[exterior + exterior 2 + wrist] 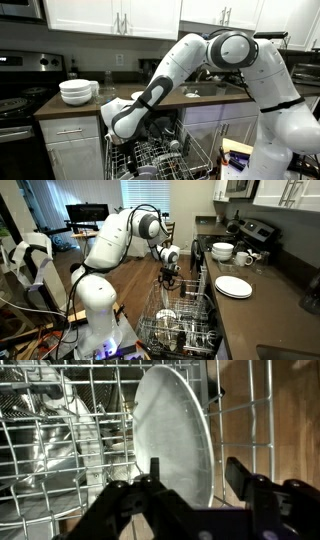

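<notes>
The hand (197,478) hangs low in the dishwasher rack (60,460), its fingers part-way apart and holding nothing, straddling the right rim of a white plate (172,435) that stands upright among the tines. This looks like the grasping step; the next move calls for closing squarely on that rim.

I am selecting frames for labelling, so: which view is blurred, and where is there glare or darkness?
Wrist view: the plate looks soft with a pale sheen, the gripper is a dark, out-of-focus silhouette, and the rack glints in places. Both exterior views: even room light, sharper, little glare.
</notes>
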Controlling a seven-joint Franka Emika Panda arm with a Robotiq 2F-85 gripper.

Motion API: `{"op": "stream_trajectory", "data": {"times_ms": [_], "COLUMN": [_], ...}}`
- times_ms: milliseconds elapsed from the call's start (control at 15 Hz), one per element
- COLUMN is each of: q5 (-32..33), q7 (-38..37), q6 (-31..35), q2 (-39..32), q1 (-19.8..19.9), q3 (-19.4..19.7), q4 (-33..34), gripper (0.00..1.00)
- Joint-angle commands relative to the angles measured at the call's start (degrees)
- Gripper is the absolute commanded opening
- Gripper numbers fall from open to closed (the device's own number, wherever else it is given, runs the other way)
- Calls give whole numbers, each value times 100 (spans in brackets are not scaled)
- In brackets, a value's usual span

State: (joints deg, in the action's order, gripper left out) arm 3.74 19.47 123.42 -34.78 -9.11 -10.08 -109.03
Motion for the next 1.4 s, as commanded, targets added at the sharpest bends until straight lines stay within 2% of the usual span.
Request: {"op": "stream_trajectory", "data": {"times_ms": [0, 133, 200, 267, 400, 467, 733, 867, 1333], "q5": [78, 29, 10, 2, -10, -24, -63, -110, -401], "q7": [89, 143, 165, 179, 203, 231, 321, 395, 793], "q6": [127, 91, 84, 85, 84, 89, 24, -27, -372], "q2": [-26, -18, -12, -7, 0, 4, 84, 131, 301], "q1": [80, 125, 144, 157, 184, 205, 257, 299, 572], "q3": [-38, -61, -69, -73, -81, -93, -134, -165, -337], "q4": [-48, -47, -50, -51, -53, -57, -66, -75, -71], "gripper": [44, 41, 35, 24, 25, 13, 3, 7, 7]}}
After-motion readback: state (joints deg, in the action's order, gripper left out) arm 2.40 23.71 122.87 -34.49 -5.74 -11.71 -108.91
